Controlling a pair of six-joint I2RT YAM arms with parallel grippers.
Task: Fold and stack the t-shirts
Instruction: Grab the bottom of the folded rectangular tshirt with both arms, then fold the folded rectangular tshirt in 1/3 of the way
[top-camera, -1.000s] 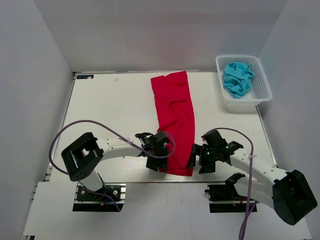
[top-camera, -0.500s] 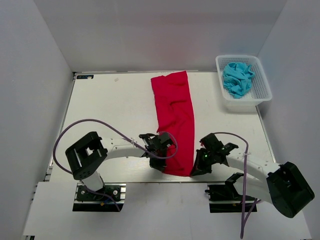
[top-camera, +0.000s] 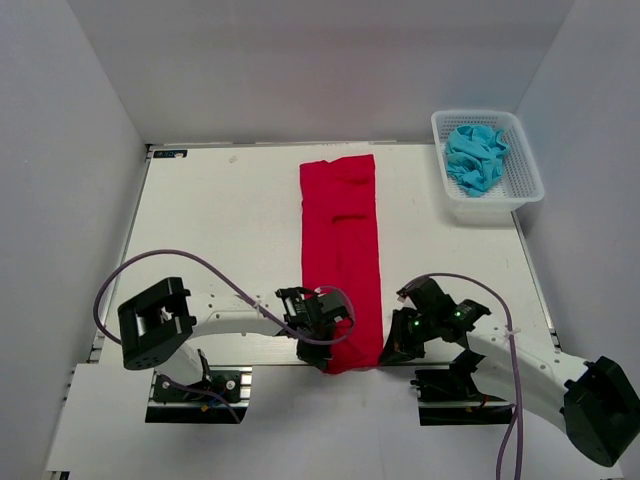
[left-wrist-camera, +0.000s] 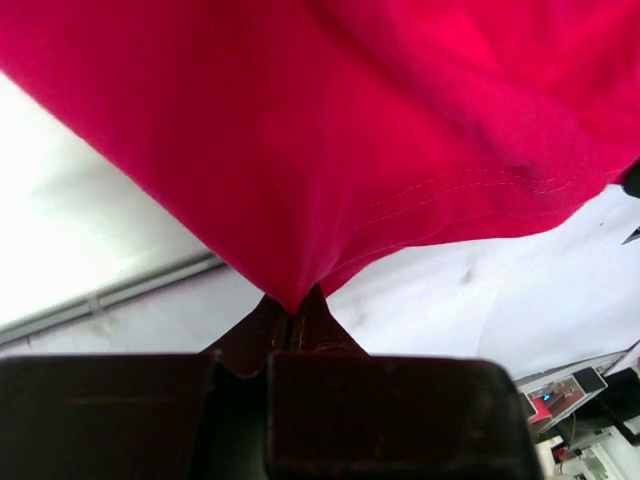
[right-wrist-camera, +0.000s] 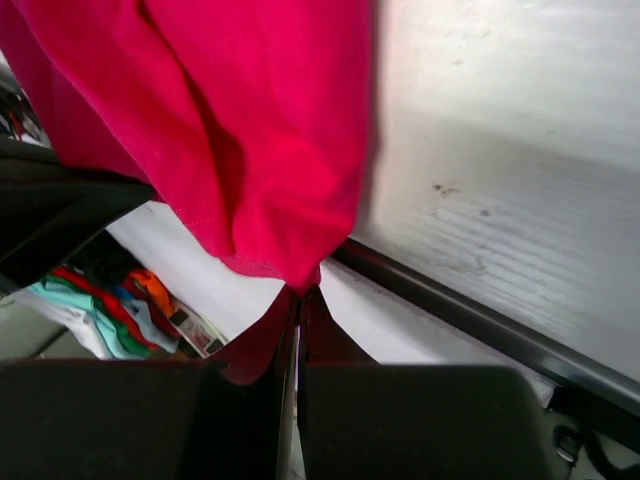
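red shirt (top-camera: 340, 250): straight strip down mid-table (top-camera: 220, 230), near hem at the near edge | left gripper (top-camera: 322, 352): pinched tight on near-left corner | right gripper (top-camera: 386, 350): pinched tight on near-right corner | blue shirt (top-camera: 475, 158): in basket (top-camera: 528, 185), far-right corner | tabletop shows on 2 sides of strip, wider left

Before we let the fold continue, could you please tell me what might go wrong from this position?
The left end effector and right end effector each pinch only a small tip of the red t-shirt, so a corner may slip out when lifted. The shirt's near end reaches past the table edge and could snag there. A crease near the far end might get folded in.
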